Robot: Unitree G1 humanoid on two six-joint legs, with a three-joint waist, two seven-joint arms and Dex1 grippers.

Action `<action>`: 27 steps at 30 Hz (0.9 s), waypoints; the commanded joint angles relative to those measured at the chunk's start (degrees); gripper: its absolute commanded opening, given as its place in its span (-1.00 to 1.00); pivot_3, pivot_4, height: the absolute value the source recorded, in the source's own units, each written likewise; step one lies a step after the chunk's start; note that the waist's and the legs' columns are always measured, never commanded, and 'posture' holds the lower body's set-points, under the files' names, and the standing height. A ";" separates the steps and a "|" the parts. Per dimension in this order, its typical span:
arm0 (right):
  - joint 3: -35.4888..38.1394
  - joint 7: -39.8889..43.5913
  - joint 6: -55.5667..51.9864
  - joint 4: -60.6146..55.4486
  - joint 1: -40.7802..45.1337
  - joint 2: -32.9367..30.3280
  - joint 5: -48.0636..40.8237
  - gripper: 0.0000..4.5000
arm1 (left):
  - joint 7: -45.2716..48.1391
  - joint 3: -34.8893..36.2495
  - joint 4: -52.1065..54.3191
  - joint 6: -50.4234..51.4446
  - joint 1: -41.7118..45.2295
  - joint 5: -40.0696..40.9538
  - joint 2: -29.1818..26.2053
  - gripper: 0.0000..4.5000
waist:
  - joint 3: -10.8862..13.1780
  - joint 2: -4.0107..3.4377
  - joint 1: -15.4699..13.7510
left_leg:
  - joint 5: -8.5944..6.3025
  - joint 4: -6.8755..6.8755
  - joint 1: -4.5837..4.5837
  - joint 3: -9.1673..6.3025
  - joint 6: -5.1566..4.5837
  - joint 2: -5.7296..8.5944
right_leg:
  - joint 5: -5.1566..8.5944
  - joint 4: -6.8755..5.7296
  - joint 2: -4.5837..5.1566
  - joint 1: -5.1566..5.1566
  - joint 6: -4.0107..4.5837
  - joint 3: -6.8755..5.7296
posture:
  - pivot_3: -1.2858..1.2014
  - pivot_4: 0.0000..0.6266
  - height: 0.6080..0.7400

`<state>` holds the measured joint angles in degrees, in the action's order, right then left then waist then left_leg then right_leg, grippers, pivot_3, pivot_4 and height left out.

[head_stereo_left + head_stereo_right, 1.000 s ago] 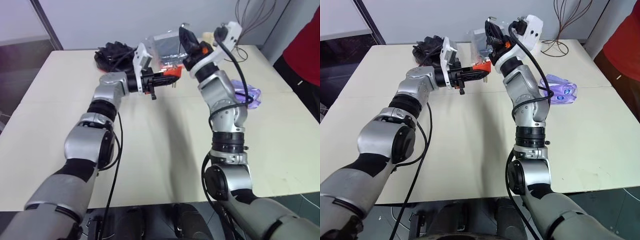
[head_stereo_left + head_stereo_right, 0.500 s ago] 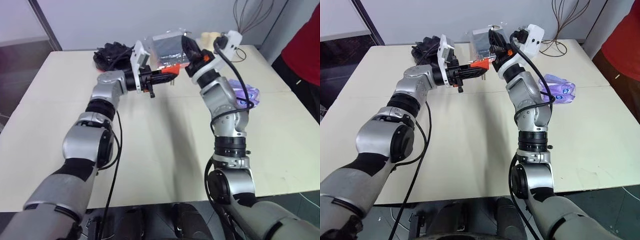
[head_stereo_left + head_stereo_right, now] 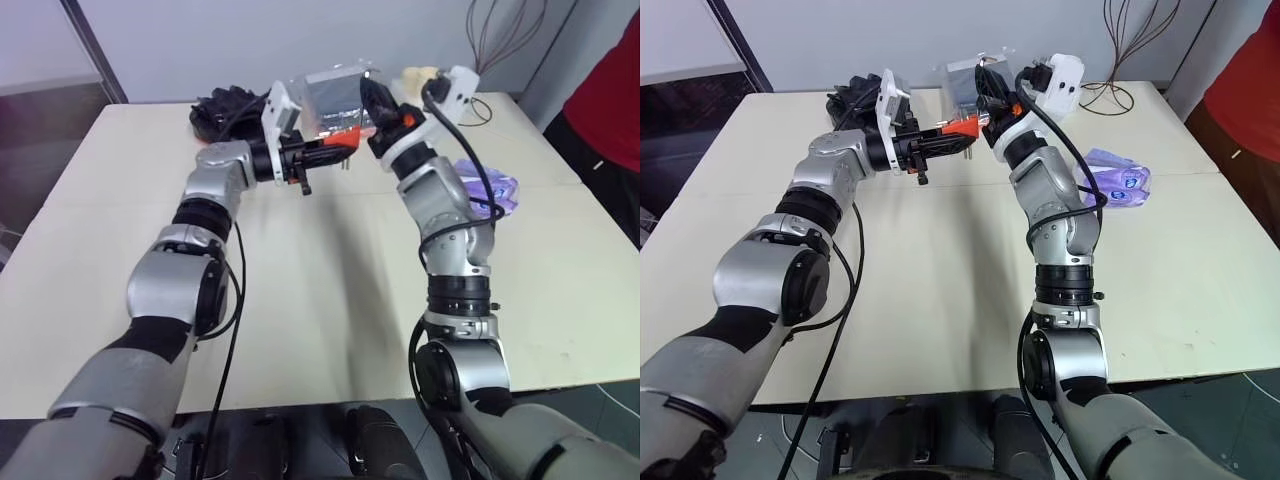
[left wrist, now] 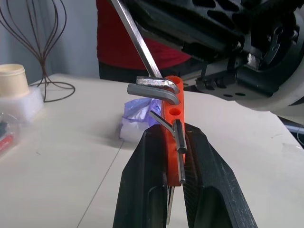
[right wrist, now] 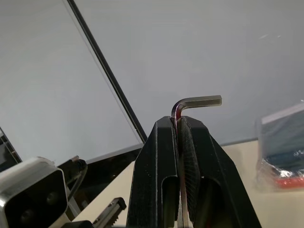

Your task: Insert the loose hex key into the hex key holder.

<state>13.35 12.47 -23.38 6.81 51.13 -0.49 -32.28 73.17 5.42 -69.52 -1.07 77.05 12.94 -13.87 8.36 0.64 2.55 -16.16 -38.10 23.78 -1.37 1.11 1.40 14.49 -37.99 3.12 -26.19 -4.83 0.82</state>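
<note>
My left gripper point(image 4: 172, 137) is shut on the orange-red hex key holder point(image 4: 173, 110), held level above the table's far middle point(image 3: 340, 140). Short dark keys stick out of the block, one bent across its top end. My right gripper point(image 5: 178, 121), just right of the holder point(image 3: 373, 92), is shut on the loose hex key point(image 5: 197, 101). The key's bent end pokes out past the fingertips. In the left wrist view its long shaft point(image 4: 135, 40) slants down to the holder's top end. Whether the tip sits in a hole I cannot tell.
A purple packet point(image 3: 497, 188) lies on the table point(image 3: 300, 270) right of my right arm. At the far edge are a clear plastic box point(image 3: 335, 88), a black bundle point(image 3: 225, 105), a wire stand point(image 3: 500, 40) and a paper cup point(image 4: 12, 78). A person in red point(image 3: 612, 90) stands far right.
</note>
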 commanded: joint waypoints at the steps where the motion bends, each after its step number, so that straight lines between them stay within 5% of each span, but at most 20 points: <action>1: -0.55 -0.12 0.88 -3.70 0.62 0.27 -0.83 -0.98 | -0.39 1.08 0.46 -1.46 2.00 -0.27 -0.31 -1.00 | 0.00 0.00 0.00 | 0.00 0.00 -0.01 0.00 0.00 0.00 | 0.00 -0.01 0.00 0.00 0.00 0.00 | 0.03 -0.52 1.00; 27: -1.25 -0.49 1.10 -3.98 0.87 0.66 -1.05 -0.98 | -0.45 0.93 0.25 -2.31 0.95 -1.55 -0.25 -1.00 | 0.00 0.00 0.03 | 0.00 -0.04 -0.03 0.00 0.01 0.00 | 0.00 -0.08 -0.02 -0.01 0.00 0.03 | 0.03 -0.52 1.00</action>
<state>12.22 11.94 -22.91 5.81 51.61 -0.05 -32.36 72.96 5.36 -69.71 -2.08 76.64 11.37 -13.82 8.36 0.64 2.59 -16.15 -38.15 23.75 -1.37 1.11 1.40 14.49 -38.08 3.11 -26.20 -4.83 0.85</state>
